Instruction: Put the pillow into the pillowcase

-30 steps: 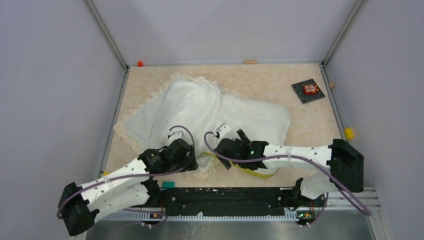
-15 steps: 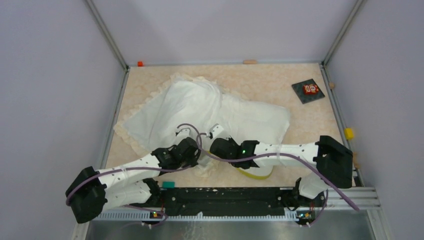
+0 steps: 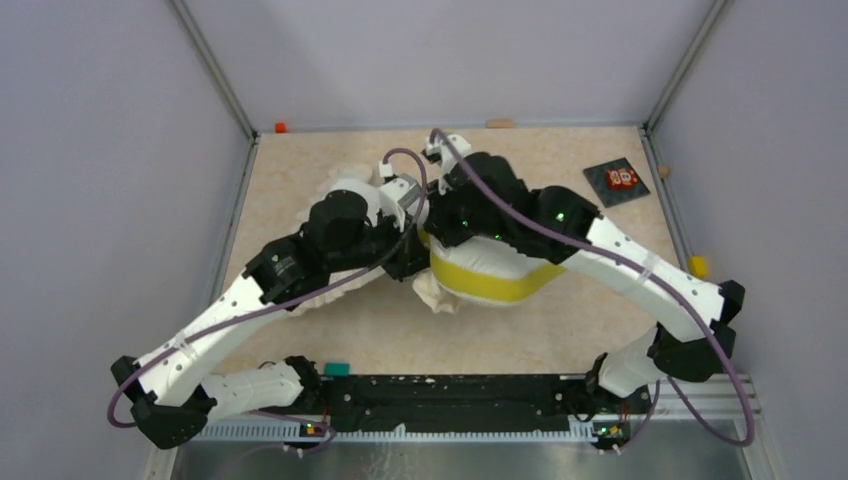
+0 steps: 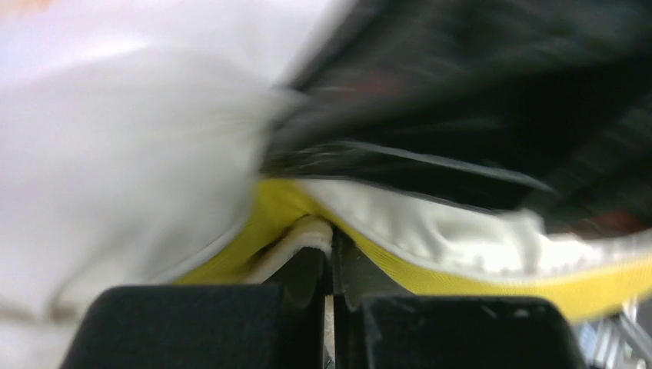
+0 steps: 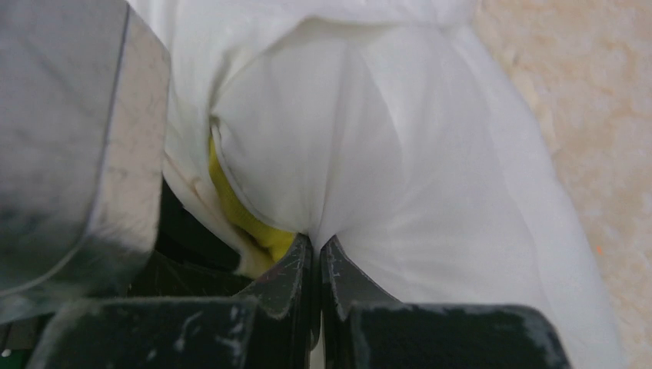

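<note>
Both arms have raised the bundle over the middle of the table. The pillow [image 3: 490, 282] sags below the grippers, its yellow band facing up. The cream pillowcase [image 3: 345, 187] is at its left end, and a ruffled edge [image 3: 438, 296] hangs at the near left. My left gripper [image 3: 410, 250] [image 4: 332, 238] is shut on a cream fabric hem right beside the yellow band [image 4: 430, 269]. My right gripper [image 3: 450, 225] [image 5: 316, 242] is shut on smooth white cloth stretched over the bulging pillow [image 5: 361, 146]. In the top view both sets of fingertips are hidden by the wrists.
A dark square tile [image 3: 616, 182] with a red piece lies at the back right. Small blocks sit along the edges: orange [image 3: 281, 127], yellow [image 3: 698, 267], teal [image 3: 337, 369]. Grey walls and metal posts enclose the table.
Both grippers closed on the fabric at the near edge, then rose and swung toward the far middle, lifting the pillow and pillowcase off the table. The yellow band now faces up.
</note>
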`<action>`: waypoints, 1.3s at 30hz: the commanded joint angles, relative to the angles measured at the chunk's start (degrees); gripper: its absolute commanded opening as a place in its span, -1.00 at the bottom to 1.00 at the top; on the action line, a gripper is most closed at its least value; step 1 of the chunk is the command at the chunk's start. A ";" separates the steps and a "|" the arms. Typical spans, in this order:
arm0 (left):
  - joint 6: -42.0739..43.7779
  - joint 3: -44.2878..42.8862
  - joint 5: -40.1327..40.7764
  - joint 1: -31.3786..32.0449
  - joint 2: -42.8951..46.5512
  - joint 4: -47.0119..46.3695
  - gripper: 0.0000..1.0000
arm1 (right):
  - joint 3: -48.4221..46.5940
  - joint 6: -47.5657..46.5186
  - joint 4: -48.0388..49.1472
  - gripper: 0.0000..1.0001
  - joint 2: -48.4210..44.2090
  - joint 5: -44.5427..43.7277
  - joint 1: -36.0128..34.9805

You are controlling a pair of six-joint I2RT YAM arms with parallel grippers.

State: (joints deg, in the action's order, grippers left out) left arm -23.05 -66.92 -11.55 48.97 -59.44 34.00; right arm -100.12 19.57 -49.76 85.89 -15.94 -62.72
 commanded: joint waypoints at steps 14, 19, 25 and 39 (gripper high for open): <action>12.33 -35.74 -9.24 0.38 -15.07 -9.06 -1.00 | 9.57 25.76 21.74 -1.00 -7.96 27.24 12.40; 2.03 -34.87 -8.64 -13.24 -16.77 -9.45 -1.00 | 13.41 25.22 20.53 -1.00 -10.63 23.78 11.86; -2.65 -33.76 -14.48 -26.42 -24.51 -7.41 -1.00 | 9.91 21.10 14.20 -1.00 -8.35 14.21 12.16; -4.88 -38.12 -25.24 -33.09 -44.53 -14.76 -0.71 | 6.31 17.33 16.05 -1.00 9.09 20.74 26.47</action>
State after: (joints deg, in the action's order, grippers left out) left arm -27.55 -102.04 -34.89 15.44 -102.87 28.62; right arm -95.09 38.50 -39.16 93.34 1.76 -41.43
